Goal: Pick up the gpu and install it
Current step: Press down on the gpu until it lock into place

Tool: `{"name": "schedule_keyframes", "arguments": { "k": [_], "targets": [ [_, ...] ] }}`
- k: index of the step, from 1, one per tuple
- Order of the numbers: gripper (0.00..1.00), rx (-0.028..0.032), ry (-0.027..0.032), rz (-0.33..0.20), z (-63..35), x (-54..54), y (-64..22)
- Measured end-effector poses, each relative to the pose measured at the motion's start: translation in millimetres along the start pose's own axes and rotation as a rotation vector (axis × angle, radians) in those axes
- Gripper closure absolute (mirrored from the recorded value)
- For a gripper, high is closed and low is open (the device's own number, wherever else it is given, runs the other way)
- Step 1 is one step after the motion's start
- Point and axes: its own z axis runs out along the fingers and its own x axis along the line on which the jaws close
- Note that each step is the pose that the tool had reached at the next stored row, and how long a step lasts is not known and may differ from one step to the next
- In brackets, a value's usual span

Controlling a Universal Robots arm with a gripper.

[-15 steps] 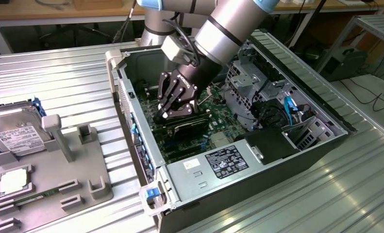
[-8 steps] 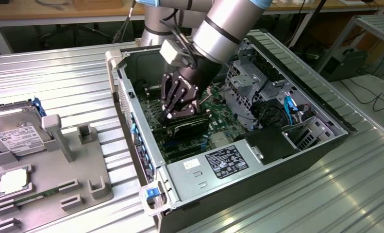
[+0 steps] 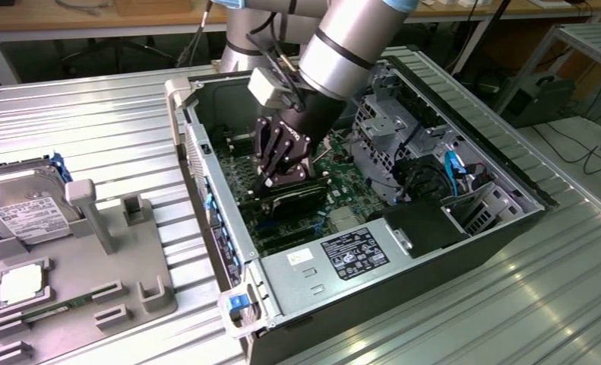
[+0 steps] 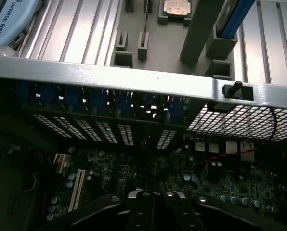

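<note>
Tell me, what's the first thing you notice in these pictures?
The big robot arm reaching down into the open computer case grabs the eye first. Its gripper sits low over the green circuit board, right on the dark gpu. On the exterior view's left, a silver hard drive stands in a grey holder.

In the wrist view, another robot arm's housing [image 4: 8, 19] carries the brand "UNIVERSAL ROBOTS" in dark capitals on its light blue cover. In the exterior view, the power supply [image 3: 356, 255] inside the computer case [image 3: 503, 220] bears a black label with white print, too small to read. The hard drive [image 3: 21, 209] on the grey fixture [image 3: 128, 266] bears a white label, also unreadable. Besides "ROBOTIQ" on my gripper, I find no other legible marking.
</note>
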Motion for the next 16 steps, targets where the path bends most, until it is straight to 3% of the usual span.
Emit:
{"name": "schedule_keyframes", "arguments": {
  "k": [2,4,5,6,7,8,10,11,14,16],
  "targets": [
    [0.89,0.0144,0.0025,0.001,-8.0,-1.6,3.5],
    [0.89,0.0259,0.0040,0.001,-9.6,-1.6,4.2],
    [0.89,0.0351,0.0051,0.001,-9.6,-1.5,4.2],
    [0.89,0.0485,0.0069,0.001,-9.6,-1.6,4.2],
    [0.89,0.1121,0.0160,0.001,-9.7,-1.5,4.2],
    [0.89,0.1502,0.0212,0.000,-9.6,-1.6,4.3],
    [0.89,0.1802,0.0252,0.001,-9.4,-1.6,4.8],
    [0.89,0.1910,0.0266,0.001,-9.2,-1.7,5.2],
    [0.89,0.2153,0.0303,0.000,-8.2,-2.0,7.2],
    [0.89,0.2433,0.0338,0.001,-7.7,-2.2,8.4]
  ]
}}
